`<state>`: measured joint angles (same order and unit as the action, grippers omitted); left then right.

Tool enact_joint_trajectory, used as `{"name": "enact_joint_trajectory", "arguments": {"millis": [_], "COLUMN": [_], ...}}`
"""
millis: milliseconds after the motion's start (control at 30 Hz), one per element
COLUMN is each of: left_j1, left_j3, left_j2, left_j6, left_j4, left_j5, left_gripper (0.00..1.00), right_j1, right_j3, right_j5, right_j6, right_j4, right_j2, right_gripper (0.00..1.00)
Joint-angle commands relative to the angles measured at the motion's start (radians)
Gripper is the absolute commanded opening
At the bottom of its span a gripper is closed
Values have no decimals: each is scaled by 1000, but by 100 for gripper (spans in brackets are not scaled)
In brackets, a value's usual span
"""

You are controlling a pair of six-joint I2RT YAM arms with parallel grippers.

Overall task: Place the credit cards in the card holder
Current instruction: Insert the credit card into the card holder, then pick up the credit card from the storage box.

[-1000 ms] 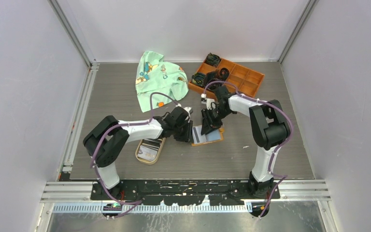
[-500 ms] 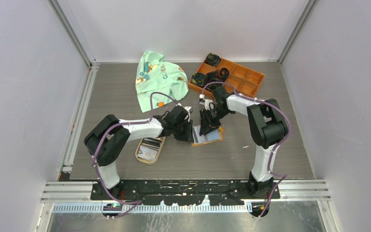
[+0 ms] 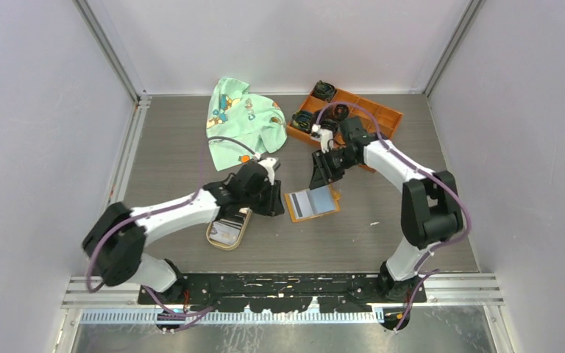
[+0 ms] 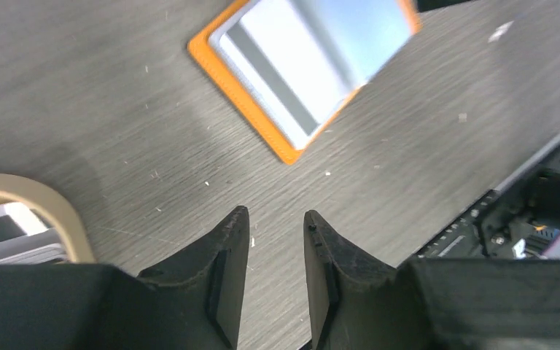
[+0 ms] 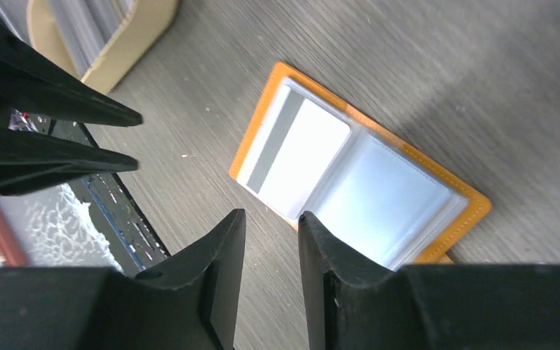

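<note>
On the table, top view: card holder (image 3: 313, 203) lies open flat between the 2 arms, 1 striped card (image 3: 303, 205) in its left half; more credit cards (image 3: 229, 229) seemingly in the tan dish (image 3: 210, 235).
Left wrist: left gripper (image 4: 275, 214) empty, fingers slightly parted over bare table.
Right wrist: right gripper (image 5: 271, 216) empty, fingers parted, beside the holder.

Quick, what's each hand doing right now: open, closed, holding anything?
Left hand: slightly open, holding nothing.
Right hand: slightly open, holding nothing.
</note>
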<state>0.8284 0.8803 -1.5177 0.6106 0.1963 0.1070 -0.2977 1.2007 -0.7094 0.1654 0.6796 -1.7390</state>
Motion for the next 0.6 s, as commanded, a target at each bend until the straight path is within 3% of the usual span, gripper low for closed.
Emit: {"name": "enact_joint_trajectory", "arguments": {"millis": [0, 67, 100, 133, 167, 200, 333, 400, 500, 567], "left_j1": [1, -3, -4, -5, -7, -8, -15, -18, -21, -22], "left_j3": [-35, -65, -83, -102, -125, -146, -226, -261, -318, -339], "left_j2": [243, 338, 383, 433, 482, 531, 732, 830, 957, 1026], "left_j6": [-106, -138, -151, -158, -159, -160, -103, -63, 7, 59], "left_j4": [10, 38, 52, 66, 81, 92, 168, 202, 250, 311], "left_j5": [-74, -129, -162, -193, -231, -281, -407, -439, -466, -492], "left_gripper": [35, 39, 42, 50, 57, 63, 90, 93, 92, 91], "right_j1": [-6, -16, -22, -27, -27, -26, -56, -132, -252, -312], "right_j3": [23, 25, 24, 33, 64, 108, 387, 447, 429, 497], "right_j5": [11, 26, 33, 23, -16, -47, -285, -228, -131, -127], "right_j6": [138, 191, 224, 260, 280, 260, 250, 273, 219, 197], "right_j4": [-53, -98, -133, -157, -167, -165, 58, 98, -18, 8], "right_j2": [158, 217, 243, 258, 249, 217, -15, -60, -77, -140], "right_gripper": [39, 42, 50, 67, 95, 99, 100, 99, 99, 100]}}
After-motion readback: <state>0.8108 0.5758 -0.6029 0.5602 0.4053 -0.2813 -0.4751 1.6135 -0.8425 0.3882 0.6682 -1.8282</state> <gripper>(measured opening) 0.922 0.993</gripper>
